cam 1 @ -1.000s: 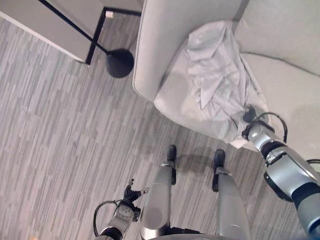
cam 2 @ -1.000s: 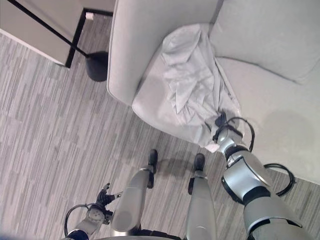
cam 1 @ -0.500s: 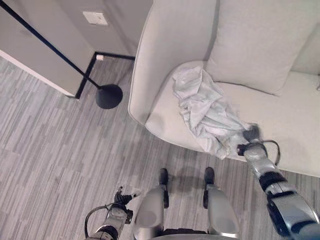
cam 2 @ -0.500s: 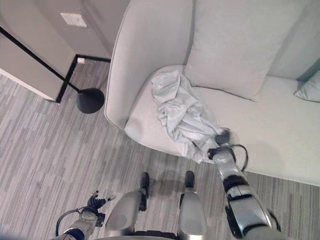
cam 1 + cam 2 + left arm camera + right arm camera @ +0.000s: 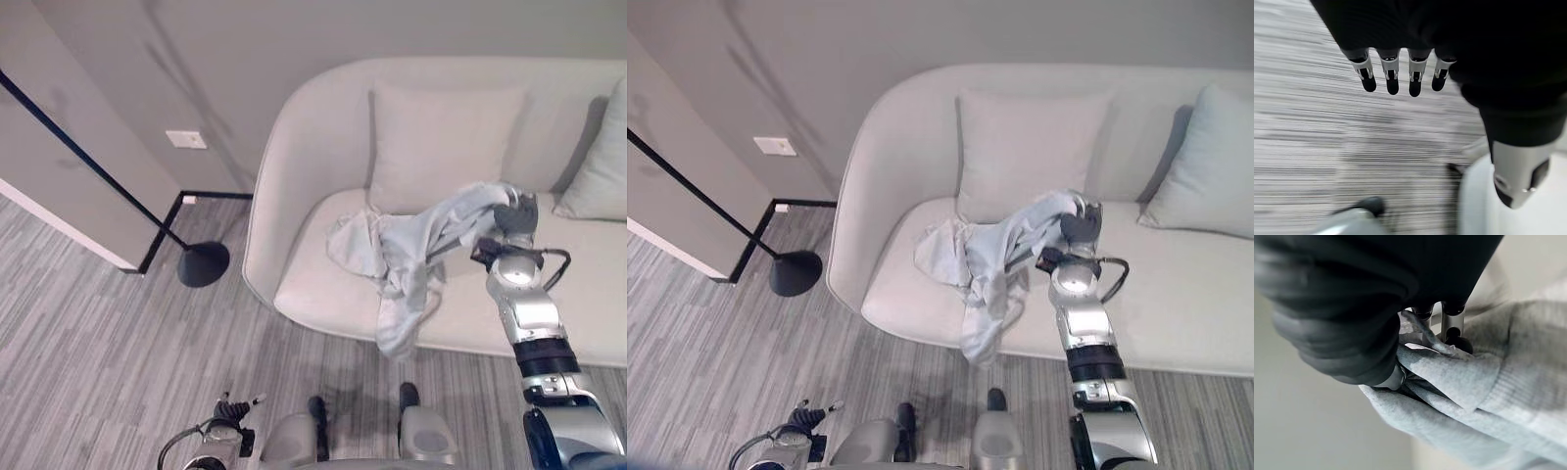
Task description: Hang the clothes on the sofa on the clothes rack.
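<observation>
Garment, pale grey, hangs lifted above the sofa seat's front edge, one end clenched in the right hand; its other end seems to touch the seat. Left hand hangs low over the floor, fingers straight.

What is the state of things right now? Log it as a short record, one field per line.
garment: pale grey garment, one end lifted off the seat, the rest draped down over the seat's front edge
right hand: right hand raised over the seat, fingers curled round the cloth
left hand: left hand low over the floor, fingers straight, holding nothing
sofa: light sofa, with a back cushion and a second cushion at the far right
floor lamp: black base on the floor, left of the sofa
</observation>
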Controlling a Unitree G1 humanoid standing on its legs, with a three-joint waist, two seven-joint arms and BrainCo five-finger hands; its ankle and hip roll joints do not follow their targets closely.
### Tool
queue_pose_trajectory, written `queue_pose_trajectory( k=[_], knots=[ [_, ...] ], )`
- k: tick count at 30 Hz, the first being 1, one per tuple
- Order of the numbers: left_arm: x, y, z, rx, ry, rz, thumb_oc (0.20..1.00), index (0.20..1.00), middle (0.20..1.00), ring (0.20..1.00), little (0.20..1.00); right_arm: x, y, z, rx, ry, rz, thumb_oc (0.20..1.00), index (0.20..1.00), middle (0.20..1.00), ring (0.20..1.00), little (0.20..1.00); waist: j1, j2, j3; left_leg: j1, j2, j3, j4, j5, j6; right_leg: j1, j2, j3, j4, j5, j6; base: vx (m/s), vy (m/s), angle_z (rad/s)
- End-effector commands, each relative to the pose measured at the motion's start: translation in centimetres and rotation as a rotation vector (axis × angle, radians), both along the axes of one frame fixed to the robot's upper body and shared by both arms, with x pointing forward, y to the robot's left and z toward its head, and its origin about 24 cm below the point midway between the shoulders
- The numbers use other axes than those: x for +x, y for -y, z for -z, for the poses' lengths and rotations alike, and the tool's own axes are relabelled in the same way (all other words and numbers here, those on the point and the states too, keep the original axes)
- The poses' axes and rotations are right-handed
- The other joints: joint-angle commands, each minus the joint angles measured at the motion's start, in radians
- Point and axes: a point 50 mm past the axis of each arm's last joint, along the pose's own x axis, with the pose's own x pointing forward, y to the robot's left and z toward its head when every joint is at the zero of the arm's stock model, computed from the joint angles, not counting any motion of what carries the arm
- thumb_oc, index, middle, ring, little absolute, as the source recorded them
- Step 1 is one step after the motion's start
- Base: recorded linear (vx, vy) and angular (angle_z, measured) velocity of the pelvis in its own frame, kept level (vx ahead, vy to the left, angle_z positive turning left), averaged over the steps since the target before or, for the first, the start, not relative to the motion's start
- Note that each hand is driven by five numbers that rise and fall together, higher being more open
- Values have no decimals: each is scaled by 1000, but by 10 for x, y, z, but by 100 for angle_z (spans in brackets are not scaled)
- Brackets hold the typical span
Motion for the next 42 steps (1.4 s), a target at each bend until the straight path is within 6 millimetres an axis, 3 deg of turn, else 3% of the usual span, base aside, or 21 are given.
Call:
queue_pose_trajectory(
  k=[1, 2, 3, 4, 6, 7, 8, 10, 11, 14, 18, 23, 24, 25, 29, 31, 33, 35, 38, 39, 42],
  knots=[
    [27, 0, -17, 33, 125, 55, 1000, 1000, 1000, 1000, 1000, 6, 1, -85, -105, 293, 16, 200, 200, 200, 200, 200, -15, 62, -42, 196, -48, 19, -279, 71, -4, -71, 74, -19, 98, 48, -32, -1, 49, -6],
    [49, 2, -33, 43, 235, 85, 1000, 1000, 1000, 1000, 1000, 11, -7, -114, -138, 359, -5, 200, 200, 200, 200, 200, -19, 52, -53, 208, -49, 21, -279, 71, -5, -60, 77, -17, 102, 51, -30, 1, 31, -10],
    [50, 3, -34, 41, 237, 82, 1000, 1000, 1000, 1000, 1000, 11, -8, -115, -138, 362, -7, 200, 200, 200, 200, 200, -21, 53, -48, 210, -49, 22, -279, 71, -5, -59, 77, -16, 102, 51, -30, -3, 53, -23],
    [61, 5, -44, 41, 301, 85, 1000, 1000, 1000, 1000, 1000, 13, -14, -141, -175, 412, -13, 200, 200, 200, 200, 200, -23, 44, -59, 220, -51, 26, -279, 69, -6, -53, 80, -15, 106, 56, -28, -8, 24, -29],
    [69, 6, -50, 41, 339, 81, 1000, 1000, 1000, 1000, 1000, 14, -16, -157, -207, 441, -11, 200, 200, 200, 200, 200, -25, 39, -62, 226, -51, 28, -279, 68, -7, -48, 84, -14, 107, 59, -27, -7, 22, -24],
    [84, 4, -68, 70, 433, 67, 1000, 1000, 1000, 1000, 1000, 16, -24, -190, -243, 500, -10, 200, 200, 200, 200, 200, -25, 27, -74, 235, -50, 31, -279, 68, -9, -41, 86, -15, 110, 61, -24, -4, 17, -6],
    [86, 4, -69, 68, 438, 62, 1000, 1000, 1000, 1000, 1000, 16, -26, -193, -245, 505, -14, 200, 200, 200, 200, 200, -28, 30, -69, 235, -50, 32, -279, 68, -9, -41, 87, -13, 110, 61, -24, 0, 13, -7],
    [98, -1, -85, 121, 513, 58, 1000, 1000, 1000, 1000, 1000, 15, -34, -221, -292, 548, -13, 200, 200, 200, 200, 200, -26, 18, -81, 243, -50, 33, -279, 66, -9, -35, 89, -13, 110, 63, -23, 10, 8, -10],
    [105, -5, -93, 156, 552, 42, 1000, 1000, 1000, 1000, 1000, 12, -45, -246, -320, 587, -23, 200, 200, 200, 200, 200, -29, 11, -88, 249, -50, 36, -279, 64, -10, -30, 92, -11, 111, 66, -20, 13, 8, -6],
    [120, -8, -113, 192, 641, 30, 1000, 1000, 1000, 1000, 1000, 6, -69, -277, -362, 647, -60, 200, 200, 200, 200, 200, -39, 3, -99, 255, -48, 40, -279, 63, -12, -25, 96, -11, 112, 70, -15, 3, 0, -4],
    [132, -3, -118, 212, 653, 63, 1000, 1000, 1000, 1000, 1000, 1, -94, -297, -362, 689, -123, 200, 200, 200, 200, 200, -52, -3, -112, 260, -46, 44, -279, 61, -13, -21, 98, -9, 112, 73, -13, 4, -3, 2],
    [154, 46, -116, 163, 617, 293, 1000, 1000, 1000, 1000, 1000, -13, -128, -319, -357, 760, -221, 200, 200, 200, 200, 200, -80, -6, -129, 264, -47, 48, -279, 54, -13, -23, 100, -8, 121, 80, -12, 2, 4, -6],
    [155, 47, -117, 162, 620, 294, 1000, 1000, 1000, 1000, 1000, -13, -128, -320, -358, 762, -219, 200, 200, 200, 200, 200, -78, -5, -129, 263, -47, 48, -279, 55, -13, -25, 100, -8, 120, 81, -12, 18, 7, -11],
    [160, 71, -117, 133, 613, 406, 1000, 1000, 1000, 1000, 1000, -17, -139, -321, -353, 781, -262, 200, 200, 200, 200, 200, -92, -7, -132, 265, -46, 51, -279, 53, -13, -26, 101, -6, 122, 84, -12, 14, 5, -10],
    [161, 73, -118, 130, 616, 409, 1000, 1000, 1000, 1000, 1000, -18, -138, -321, -356, 783, -259, 200, 200, 200, 200, 200, -88, -5, -129, 263, -47, 51, -279, 58, -13, -28, 100, -6, 122, 89, -13, -1, 5, -10],
    [174, 168, -141, 38, 655, 814, 1000, 1000, 1000, 1000, 1000, -25, -162, -316, -370, 812, -350, 200, 200, 200, 200, 200, -124, 7, -109, 277, -51, 54, -279, 56, -12, -26, 100, -8, 126, 93, -13, 64, 60, -4],
    [175, 179, -145, 36, 664, 863, 1000, 1000, 1000, 1000, 1000, -26, -163, -316, -372, 816, -357, 200, 200, 200, 200, 200, -126, 11, -101, 280, -52, 55, -279, 57, -13, -24, 101, -9, 126, 92, -14, 18, 21, -3],
    [179, 210, -161, 13, 698, 959, 1000, 1000, 1000, 1000, 1000, -32, -175, -319, -377, 839, -395, 200, 200, 200, 200, 200, -141, 14, -80, 289, -54, 56, -279, 58, -14, -18, 99, -10, 127, 94, -17, 34, 23, -4],
    [181, 216, -164, 13, 703, 975, 1000, 1000, 1000, 1000, 1000, -35, -179, -320, -377, 847, -407, 200, 200, 200, 200, 200, -146, 15, -72, 294, -55, 56, -279, 58, -15, -14, 99, -11, 127, 94, -17, 18, 8, -7],
    [182, 227, -169, -8, 695, 980, 200, 200, 200, 200, 200, -41, -192, -321, -399, 865, -451, 200, 200, 200, 200, 200, -162, 14, -65, 301, -58, 55, -279, 57, -17, -10, 97, -9, 127, 99, -20, 25, 4, -15],
    [183, 232, -170, -109, 684, 890, 200, 200, 200, 200, 200, -50, -204, -324, -470, 895, -470, 200, 200, 200, 200, 200, -179, 14, -68, 304, -59, 55, -279, 56, -19, -7, 96, -6, 124, 103, -23, 18, -3, -5]
  ],
)
